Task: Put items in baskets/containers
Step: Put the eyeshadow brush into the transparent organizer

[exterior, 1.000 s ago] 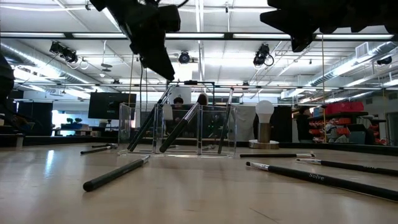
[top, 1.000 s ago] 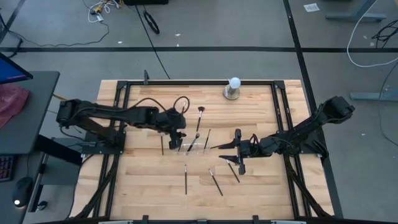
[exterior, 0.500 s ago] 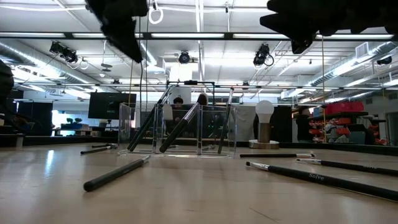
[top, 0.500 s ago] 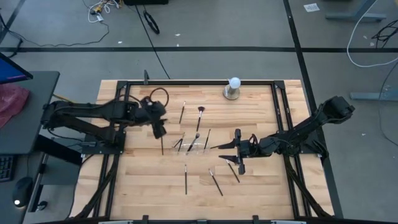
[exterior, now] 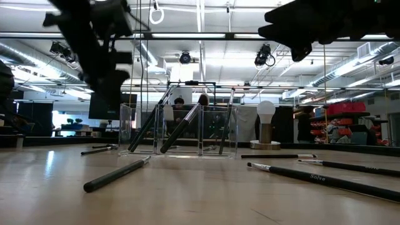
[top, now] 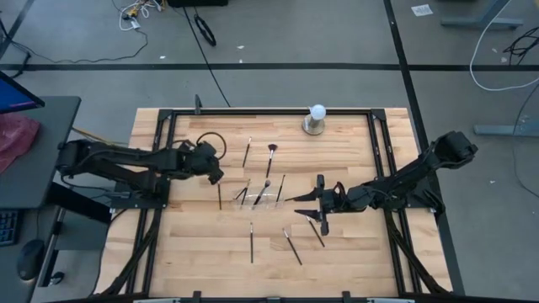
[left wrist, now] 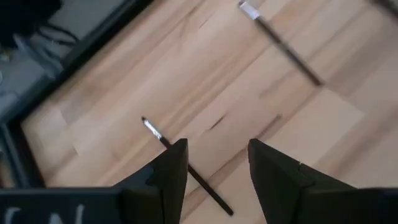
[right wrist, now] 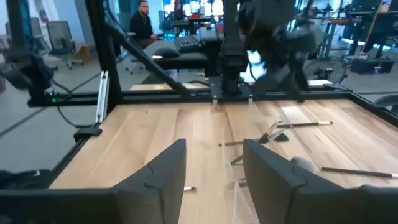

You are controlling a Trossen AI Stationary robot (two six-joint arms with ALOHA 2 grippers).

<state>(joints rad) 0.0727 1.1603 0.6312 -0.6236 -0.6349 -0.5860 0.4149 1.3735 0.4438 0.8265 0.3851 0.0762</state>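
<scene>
My left tool (top: 214,174), spread and empty left of the tray (top: 257,199), could nudge the brush (left wrist: 186,170) (it rolls) aside.

You have open bare boards across the near left of the pale wooden table (top: 185,244). At the middle, the small clear plastic tray (top: 257,200) blocks a low pass, dark slender brushes (exterior: 178,128) leaning up out of it. Three thin dark loose brushes (top: 290,243) lie scattered just near of it. At the far edge, right of middle, the white ball on a round metal base (top: 316,119) stands upright.
</scene>
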